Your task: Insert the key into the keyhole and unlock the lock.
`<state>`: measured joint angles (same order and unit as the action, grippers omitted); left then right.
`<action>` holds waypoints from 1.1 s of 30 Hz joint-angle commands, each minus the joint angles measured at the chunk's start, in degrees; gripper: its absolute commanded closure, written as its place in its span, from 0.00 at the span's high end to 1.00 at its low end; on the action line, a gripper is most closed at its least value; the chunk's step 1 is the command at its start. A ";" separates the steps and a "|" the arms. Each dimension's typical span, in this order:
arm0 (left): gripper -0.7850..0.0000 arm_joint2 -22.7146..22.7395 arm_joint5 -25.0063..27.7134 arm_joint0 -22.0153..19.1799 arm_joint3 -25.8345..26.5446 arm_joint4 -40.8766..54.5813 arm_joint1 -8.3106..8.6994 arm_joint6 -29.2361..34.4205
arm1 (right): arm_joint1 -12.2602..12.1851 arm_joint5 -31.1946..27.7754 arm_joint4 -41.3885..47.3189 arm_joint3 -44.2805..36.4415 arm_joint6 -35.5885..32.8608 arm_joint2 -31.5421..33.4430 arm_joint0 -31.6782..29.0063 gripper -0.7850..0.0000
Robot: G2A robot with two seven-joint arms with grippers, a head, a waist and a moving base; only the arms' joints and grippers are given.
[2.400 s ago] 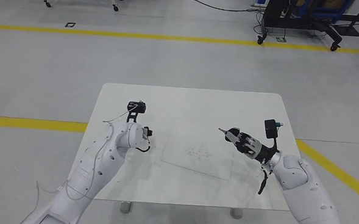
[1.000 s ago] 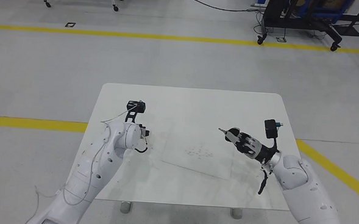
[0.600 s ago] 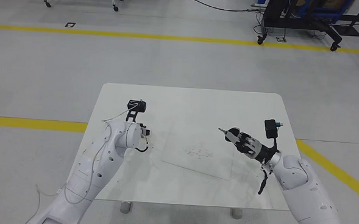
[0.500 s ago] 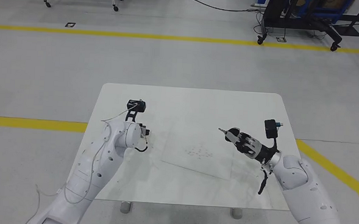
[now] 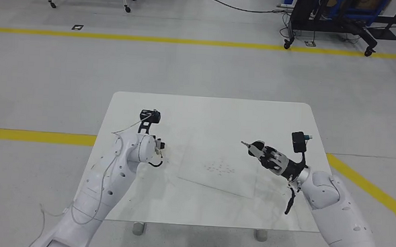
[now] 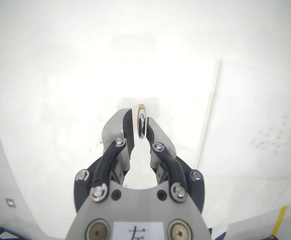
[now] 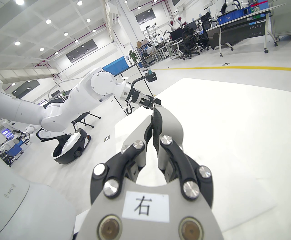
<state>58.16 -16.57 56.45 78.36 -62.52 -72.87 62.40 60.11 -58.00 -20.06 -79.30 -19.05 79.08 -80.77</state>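
A small brass lock (image 6: 141, 123) with a silver shackle stands edge-on on the white table (image 5: 205, 117). My left gripper (image 6: 139, 113) points down over it, its fingers straddling the lock with a narrow gap on each side, so it is open. From above, that gripper (image 5: 158, 146) is at the table's left side. My right gripper (image 5: 250, 146) hangs over the right half of the table, shut on the key (image 5: 243, 143), whose thin tip sticks out toward the left. In the right wrist view the pads (image 7: 152, 127) are pressed together, with the key's sliver (image 7: 158, 106) at their tip.
A thin white sheet (image 5: 216, 168) lies flat on the table's middle; its edge (image 6: 208, 113) runs beside the lock. The left arm's gripper (image 7: 149, 102) shows far across the table from the right wrist. Bare tabletop lies between the two arms.
The left gripper has shifted slightly to the left and away from the table's front edge. The right arm with the key has stayed still.
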 commanded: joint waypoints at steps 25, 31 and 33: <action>0.00 0.77 3.78 -0.56 -1.60 0.84 -1.03 -3.19 | 0.00 0.00 0.00 0.00 0.00 0.00 0.00 0.00; 0.00 8.70 15.76 7.66 9.03 12.35 0.34 -11.69 | 0.00 0.00 0.00 0.00 0.00 0.00 0.00 0.00; 0.00 8.70 15.76 7.66 9.03 12.35 0.34 -11.69 | 0.00 0.00 0.00 0.00 0.00 0.00 0.00 0.00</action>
<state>66.93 -0.41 64.39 87.87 -50.04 -72.51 50.58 60.12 -58.00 -20.06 -79.30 -19.05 79.08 -80.77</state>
